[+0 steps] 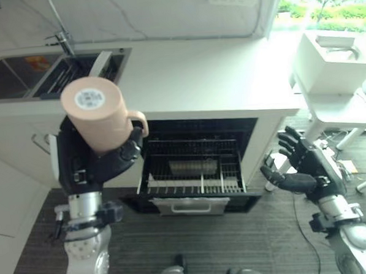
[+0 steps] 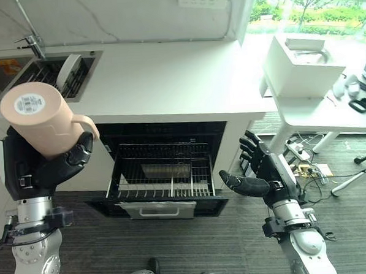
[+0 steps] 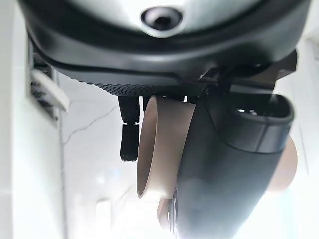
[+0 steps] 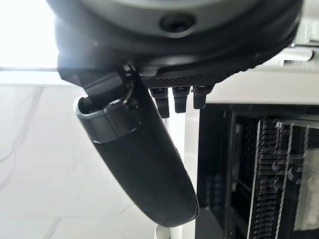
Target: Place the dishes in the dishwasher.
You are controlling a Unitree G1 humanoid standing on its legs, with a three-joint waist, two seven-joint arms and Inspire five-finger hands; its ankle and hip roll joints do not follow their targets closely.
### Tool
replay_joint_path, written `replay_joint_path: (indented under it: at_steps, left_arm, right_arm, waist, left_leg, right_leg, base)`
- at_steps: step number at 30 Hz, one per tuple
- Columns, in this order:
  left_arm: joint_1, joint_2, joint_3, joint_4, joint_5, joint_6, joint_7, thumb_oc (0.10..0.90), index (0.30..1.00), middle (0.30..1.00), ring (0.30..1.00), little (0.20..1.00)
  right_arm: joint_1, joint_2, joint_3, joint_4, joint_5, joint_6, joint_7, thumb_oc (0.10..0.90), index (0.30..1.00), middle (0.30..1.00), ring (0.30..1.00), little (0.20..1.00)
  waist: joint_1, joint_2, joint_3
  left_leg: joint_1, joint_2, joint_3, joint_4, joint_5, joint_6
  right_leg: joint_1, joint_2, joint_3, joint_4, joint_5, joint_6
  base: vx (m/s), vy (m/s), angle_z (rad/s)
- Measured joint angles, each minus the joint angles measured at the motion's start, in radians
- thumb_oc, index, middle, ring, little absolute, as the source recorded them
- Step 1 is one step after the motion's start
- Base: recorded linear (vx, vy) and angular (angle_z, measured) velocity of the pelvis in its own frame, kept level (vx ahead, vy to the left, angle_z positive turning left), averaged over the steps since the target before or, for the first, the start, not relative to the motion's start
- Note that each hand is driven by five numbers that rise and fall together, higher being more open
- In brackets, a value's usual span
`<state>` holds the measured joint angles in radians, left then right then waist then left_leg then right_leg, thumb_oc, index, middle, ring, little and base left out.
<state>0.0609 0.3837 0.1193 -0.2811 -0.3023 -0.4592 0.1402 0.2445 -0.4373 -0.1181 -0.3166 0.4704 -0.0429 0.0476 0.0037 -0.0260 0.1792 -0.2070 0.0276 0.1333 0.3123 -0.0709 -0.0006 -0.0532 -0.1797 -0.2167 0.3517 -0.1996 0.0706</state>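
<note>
The left hand (image 1: pixel 89 163) curls its fingers round a peach-coloured ceramic mug (image 1: pixel 102 116), held base-up above the floor left of the pulled-out black wire dishwasher rack (image 1: pixel 191 173) — carrying step, lowering next — right hand (image 2: pixel 265 175) open, empty

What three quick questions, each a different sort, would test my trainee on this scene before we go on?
1. True or false: the left robot hand holds the peach-coloured ceramic mug.
2. The black wire dishwasher rack is: A) pulled out, B) pushed in, C) on the counter.
3. Fill in: the right robot hand holds ____.

Key: 1 true; 2 A; 3 nothing, its fingers are straight.
</note>
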Motion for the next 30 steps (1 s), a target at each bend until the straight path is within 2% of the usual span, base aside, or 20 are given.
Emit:
replay_joint_path:
  at_steps: [2,4,5,6,7,8,9,10,11,12,13,14,15,17,18,19,21,23,26,30]
  left_arm:
    - [-0.027,0.01,0.001,0.0,0.0,0.005,0.001,0.4,0.3,0.3,0.3,0.3]
    - [-0.025,0.032,0.0,0.0,0.005,0.015,0.001,0.4,0.3,0.3,0.3,0.3]
    - [-0.024,0.04,0.001,0.003,0.013,0.024,0.001,0.4,0.3,0.3,0.3,0.3]
    - [-0.02,0.044,0.001,0.008,0.015,0.026,0.001,0.4,0.3,0.3,0.3,0.3]
    - [-0.011,0.044,0.002,0.007,0.015,0.028,0.002,0.4,0.3,0.3,0.3,0.3]
    - [-0.008,0.046,0.002,0.008,0.015,0.028,0.002,0.4,0.3,0.3,0.3,0.3]
    - [-0.008,0.045,0.003,0.013,0.018,0.028,0.003,0.4,0.3,0.3,0.3,0.3]
    - [-0.002,0.052,0.007,0.029,0.019,0.031,0.008,0.4,0.3,0.3,0.3,0.3]
    - [-0.005,0.083,0.013,0.042,0.033,0.033,0.009,0.4,0.3,0.3,0.3,0.3]
    - [-0.002,0.116,0.015,0.048,0.047,0.036,0.009,0.4,0.3,0.3,0.3,0.3]
    - [-0.004,0.108,0.022,0.066,0.053,0.058,0.013,0.4,0.3,0.3,0.3,0.3]
    - [-0.001,0.099,0.0,0.079,0.054,0.088,0.021,0.4,0.3,0.3,0.3,0.3]
    - [0.029,0.099,-0.015,0.08,0.079,0.118,0.023,0.4,0.3,0.3,0.3,0.3]
    - [0.057,0.099,-0.033,0.079,0.082,0.135,0.023,0.4,0.3,0.3,0.3,0.3]
    - [0.06,0.091,-0.036,0.075,0.082,0.134,0.022,0.4,0.3,0.3,0.3,0.3]
    - [0.065,0.09,-0.039,0.066,0.083,0.135,0.02,0.4,0.3,0.3,0.3,0.3]
    - [0.06,0.087,-0.058,0.054,0.105,0.134,0.015,0.4,0.3,0.3,0.3,0.3]
    - [0.05,0.087,-0.087,0.054,0.123,0.134,-0.001,0.4,0.3,0.3,0.3,0.3]
    - [0.021,0.087,-0.146,0.06,0.152,0.134,-0.021,0.4,0.3,0.3,0.3,0.3]
    - [-0.026,0.088,-0.213,0.096,0.209,0.134,-0.035,0.4,0.3,0.3,0.3,0.3]
  right_arm:
    - [-0.03,0.017,0.024,0.0,0.0,0.002,-0.007,0.8,0.9,0.9,0.9,0.9]
    - [-0.052,0.056,0.05,-0.001,-0.002,0.007,-0.008,0.8,0.9,0.9,0.9,0.9]
    - [-0.053,0.066,0.065,-0.001,-0.011,0.007,-0.005,0.8,0.9,0.9,0.9,0.9]
    - [-0.047,0.066,0.081,0.0,-0.028,0.008,0.001,0.8,0.9,0.9,0.9,0.9]
    - [-0.042,0.059,0.089,-0.001,-0.034,0.012,0.008,0.8,0.9,0.9,0.9,0.9]
    - [-0.039,0.05,0.089,0.0,-0.036,0.013,0.009,0.8,0.9,0.9,0.9,0.9]
    - [-0.045,0.037,0.089,0.004,-0.035,0.013,0.012,0.8,0.9,0.9,0.9,0.9]
    - [-0.051,0.035,0.093,0.003,-0.032,0.017,0.019,0.8,0.9,0.9,0.9,0.9]
    - [-0.054,0.039,0.092,-0.005,-0.021,0.013,0.024,0.8,0.9,0.9,0.9,0.9]
    - [-0.068,0.015,0.089,-0.004,0.009,0.005,0.039,0.8,0.9,0.9,0.9,0.9]
    - [-0.081,0.025,0.106,0.021,0.023,0.03,0.051,0.8,0.9,0.9,0.9,0.9]
    - [-0.058,0.028,0.107,0.021,0.024,0.048,0.061,0.8,0.9,0.9,0.9,0.9]
    - [-0.043,0.023,0.105,0.019,0.024,0.062,0.071,0.8,0.9,0.9,0.9,0.9]
    - [-0.06,0.006,0.105,0.015,0.033,0.065,0.081,0.8,0.9,0.9,0.9,0.9]
    - [-0.092,-0.011,0.102,0.012,0.052,0.064,0.089,0.8,0.9,0.9,0.9,0.9]
    - [-0.117,-0.014,0.1,0.009,0.061,0.061,0.092,0.8,0.9,0.9,0.9,0.9]
    - [-0.159,-0.037,0.1,0.009,0.109,0.066,0.096,0.8,0.9,0.9,0.9,0.9]
    - [-0.175,-0.053,0.099,0.009,0.141,0.066,0.098,0.8,0.9,0.9,0.9,0.9]
    - [-0.185,-0.053,0.103,0.009,0.173,0.075,0.11,0.8,0.9,0.9,0.9,0.9]
    - [-0.229,-0.053,0.142,0.01,0.205,0.095,0.141,0.8,0.9,0.9,0.9,0.9]
  waist:
    - [0.004,-0.005,-0.001]
    - [0.002,-0.002,0.001]
    - [-0.001,0.001,0.003]
    - [-0.001,0.003,0.005]
    - [-0.003,0.005,0.004]
    - [-0.002,0.007,0.006]
    - [0.004,0.006,0.007]
    - [0.005,-0.026,0.014]
    - [-0.006,-0.065,0.028]
    - [-0.012,-0.047,0.033]
    - [0.005,-0.086,0.039]
    - [-0.006,-0.084,0.04]
    - [-0.013,-0.086,0.039]
    - [-0.005,-0.088,0.038]
    - [-0.001,-0.079,0.036]
    - [-0.001,-0.055,0.029]
    - [-0.001,-0.02,0.019]
    - [-0.003,-0.004,0.01]
    - [-0.006,0.001,0.007]
    - [-0.006,0.021,-0.016]
  left_leg:
    - [0.016,-0.026,0.002,0.003,-0.018,0.023]
    - [0.044,-0.03,-0.004,0.002,-0.036,0.046]
    - [0.062,-0.03,-0.011,0.002,-0.048,0.062]
    - [0.08,-0.03,-0.008,-0.002,-0.06,0.069]
    - [0.091,-0.03,-0.003,-0.011,-0.059,0.066]
    - [0.097,-0.033,0.0,-0.021,-0.056,0.061]
    - [0.083,-0.035,0.012,-0.021,-0.066,0.013]
    - [0.064,-0.043,0.026,0.017,-0.083,-0.123]
    - [-0.002,-0.052,0.009,0.173,-0.144,0.016]
    - [-0.042,0.032,-0.016,0.279,-0.254,0.04]
    - [-0.052,0.006,-0.008,0.319,-0.281,0.03]
    - [-0.055,0.006,-0.038,0.292,-0.259,0.024]
    - [-0.024,0.006,-0.044,0.215,-0.207,0.027]
    - [0.057,0.006,-0.031,0.112,-0.164,0.01]
    - [0.085,0.012,-0.031,0.089,-0.159,0.003]
    - [0.092,0.025,-0.03,0.072,-0.154,-0.006]
    - [0.114,0.047,-0.033,0.03,-0.134,-0.035]
    - [0.123,0.064,-0.039,0.008,-0.123,-0.052]
    - [0.139,0.082,-0.046,-0.028,-0.102,-0.074]
    - [0.136,0.083,-0.059,-0.033,-0.097,-0.081]
  right_leg:
    - [0.014,-0.024,0.002,-0.006,0.046,0.016]
    - [0.027,-0.023,0.011,0.01,0.118,0.026]
    - [0.017,-0.019,0.021,0.058,0.145,0.032]
    - [-0.023,-0.023,0.039,0.125,0.136,0.038]
    - [-0.039,-0.021,0.043,0.12,0.12,0.04]
    - [-0.056,-0.014,0.029,0.063,0.121,0.041]
    - [-0.091,-0.004,0.011,0.038,0.124,0.037]
    - [-0.118,-0.017,0.014,-0.011,0.152,0.022]
    - [-0.138,-0.086,0.041,-0.003,0.186,0.046]
    - [-0.186,-0.126,0.092,0.032,0.162,0.138]
    - [-0.227,-0.161,0.149,0.027,0.161,0.152]
    - [-0.233,-0.139,0.148,0.011,0.158,0.143]
    - [-0.212,-0.101,0.115,-0.014,0.157,0.141]
    - [-0.125,-0.045,0.069,-0.07,0.164,0.106]
    - [-0.079,-0.016,0.062,-0.102,0.181,0.07]
    - [-0.076,-0.001,0.059,-0.111,0.185,0.06]
    - [-0.076,0.024,0.057,-0.107,0.172,0.038]
    - [-0.075,0.04,0.042,-0.097,0.158,0.017]
    - [-0.079,0.057,0.033,-0.074,0.136,-0.006]
    - [-0.098,0.054,0.03,-0.025,0.108,-0.016]
  base:
    - [0.2,0.213,0.18]
    - [0.2,0.14,0.1]
    - [0.16,-0.012,0.02]
    - [0.08,-0.173,-0.03]
    - [0.05,-0.189,-0.05]
    - [0.03,-0.228,-0.11]
    - [0.07,-0.228,-0.18]
    - [0.1,-0.286,-0.06]
    - [0.12,-0.265,-0.15]
    - [0.11,-0.22,-0.35]
    - [0.12,-0.219,-0.25]
    - [0.12,-0.218,0.06]
    - [0.14,-0.202,0.38]
    - [0.12,-0.156,0.07]
    - [0.12,-0.146,-0.09]
    - [0.12,-0.147,-0.11]
    - [0.08,-0.114,-0.07]
    - [0.06,-0.099,0.06]
    - [0.04,-0.066,0.06]
    - [0.03,-0.04,0.07]
